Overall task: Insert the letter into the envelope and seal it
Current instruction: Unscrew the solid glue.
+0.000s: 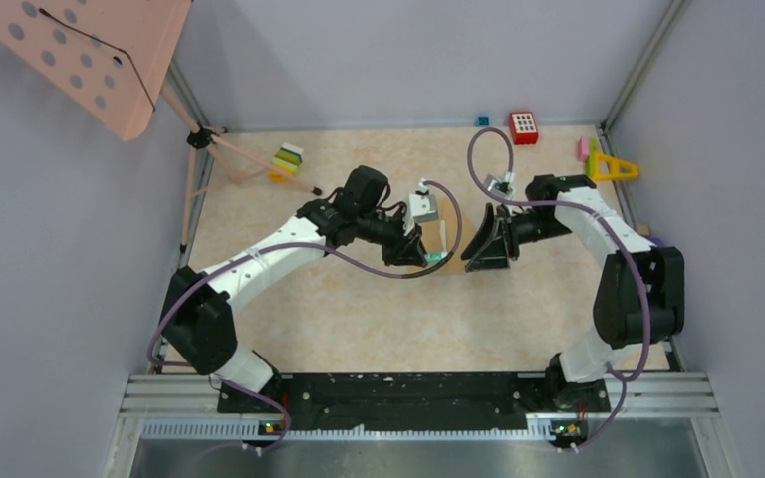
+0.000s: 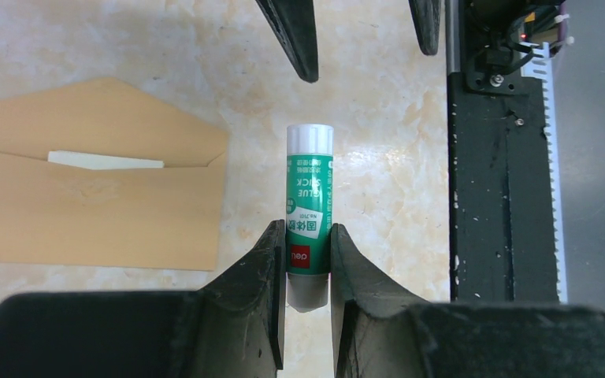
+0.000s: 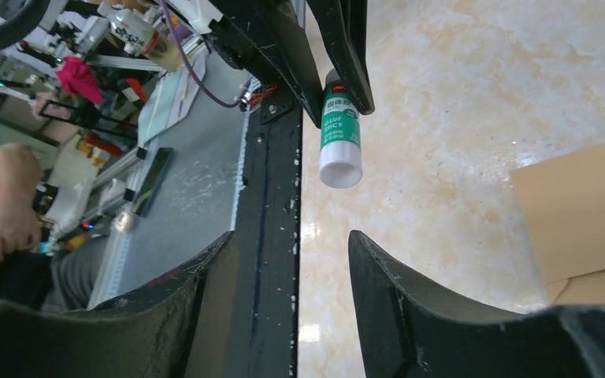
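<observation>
My left gripper [image 2: 307, 234] is shut on the lower end of a green glue stick [image 2: 309, 205], held above the table with its white cap pointing away from the wrist. The stick [image 1: 439, 255] hangs between the two arms. My right gripper [image 3: 292, 236] is open and faces that cap [image 3: 340, 169] from a short gap, touching nothing. The tan envelope [image 2: 87, 205] lies flat on the table behind the stick, with its pointed flap open. The white letter [image 2: 106, 161] shows inside its mouth. A corner of the envelope [image 3: 583, 213] shows in the right wrist view.
The black base rail [image 2: 504, 197] runs along the table's near edge. A pink perforated stand [image 1: 90, 60] on a tripod is at the back left. Coloured blocks [image 1: 287, 161], a red block [image 1: 524, 127] and a yellow triangle [image 1: 613, 167] lie along the back.
</observation>
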`<control>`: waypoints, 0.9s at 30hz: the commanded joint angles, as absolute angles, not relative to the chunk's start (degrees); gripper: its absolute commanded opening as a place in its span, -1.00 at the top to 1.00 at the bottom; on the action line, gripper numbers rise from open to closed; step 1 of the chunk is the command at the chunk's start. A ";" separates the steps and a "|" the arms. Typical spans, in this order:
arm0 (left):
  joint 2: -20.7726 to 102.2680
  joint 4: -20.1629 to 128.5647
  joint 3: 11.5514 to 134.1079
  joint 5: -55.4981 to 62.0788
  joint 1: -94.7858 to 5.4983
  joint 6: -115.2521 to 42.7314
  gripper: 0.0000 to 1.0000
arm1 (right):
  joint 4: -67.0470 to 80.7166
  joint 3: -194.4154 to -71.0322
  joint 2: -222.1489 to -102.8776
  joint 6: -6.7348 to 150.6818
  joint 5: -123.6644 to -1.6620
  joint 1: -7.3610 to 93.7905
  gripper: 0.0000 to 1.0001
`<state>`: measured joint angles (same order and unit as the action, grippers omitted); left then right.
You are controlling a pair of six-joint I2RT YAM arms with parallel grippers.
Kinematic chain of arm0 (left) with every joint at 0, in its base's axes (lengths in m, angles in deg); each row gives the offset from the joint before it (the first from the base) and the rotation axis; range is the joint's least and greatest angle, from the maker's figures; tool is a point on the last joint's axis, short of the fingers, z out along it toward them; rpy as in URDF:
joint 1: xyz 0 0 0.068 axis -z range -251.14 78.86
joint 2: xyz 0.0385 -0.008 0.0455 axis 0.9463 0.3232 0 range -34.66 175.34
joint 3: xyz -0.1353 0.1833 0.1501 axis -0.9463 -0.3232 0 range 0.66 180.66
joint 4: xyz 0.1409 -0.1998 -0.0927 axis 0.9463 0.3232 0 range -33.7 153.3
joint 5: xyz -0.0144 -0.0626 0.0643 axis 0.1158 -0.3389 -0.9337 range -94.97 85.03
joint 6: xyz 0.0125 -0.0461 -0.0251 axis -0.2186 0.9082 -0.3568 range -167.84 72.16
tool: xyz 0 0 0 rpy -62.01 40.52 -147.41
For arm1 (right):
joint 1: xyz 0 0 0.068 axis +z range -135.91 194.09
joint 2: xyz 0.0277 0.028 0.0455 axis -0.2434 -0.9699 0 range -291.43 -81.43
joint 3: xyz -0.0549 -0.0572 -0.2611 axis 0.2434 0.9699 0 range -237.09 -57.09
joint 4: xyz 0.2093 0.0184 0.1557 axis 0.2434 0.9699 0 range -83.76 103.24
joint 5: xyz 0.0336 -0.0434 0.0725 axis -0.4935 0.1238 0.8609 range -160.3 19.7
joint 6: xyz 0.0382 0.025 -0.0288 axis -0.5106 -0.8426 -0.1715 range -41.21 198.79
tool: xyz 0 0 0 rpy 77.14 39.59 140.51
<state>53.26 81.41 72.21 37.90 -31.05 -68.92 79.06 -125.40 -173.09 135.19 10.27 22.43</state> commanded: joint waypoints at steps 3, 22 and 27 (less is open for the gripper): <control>53.27 82.31 72.92 44.25 -31.29 -69.14 1.00 | 80.05 -124.82 -167.25 147.50 11.29 21.03 -0.08; 57.86 86.63 74.55 54.62 -31.26 -69.51 1.00 | 39.92 -101.59 -137.18 160.07 7.09 25.44 -0.21; 58.71 86.77 74.93 54.79 -31.32 -69.26 1.00 | 44.03 -100.49 -136.62 165.03 8.23 27.43 -0.16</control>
